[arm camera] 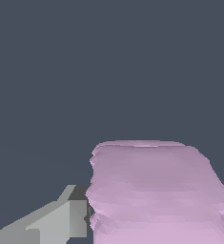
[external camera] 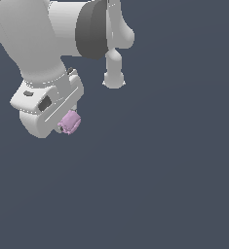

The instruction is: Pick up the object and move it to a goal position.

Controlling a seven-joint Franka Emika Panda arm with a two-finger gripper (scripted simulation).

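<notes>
One small pink block is all I have to handle, and it sits in my claw toward the exterior view's left, tucked under the white body of my hand. Starting at the left of my wrist view, a grey finger presses against the block's side; the block fills the middle, lumpy and layered-looking; at the far right edge a sliver of grey suggests the other finger, though too little shows to be sure. So my claw is closed down to the block's width and has hold of it, with the block poking out just below the fingertips.

I judge the grip is low on the fingers so that the block stays squarely between the pads and does not twist. Nothing but plain dark grey lies behind it in either view, with no shadow or contact line, so I cannot tell whether it is lifted off the bench. No goal marker shows, so I cannot say how far I have to carry it.
</notes>
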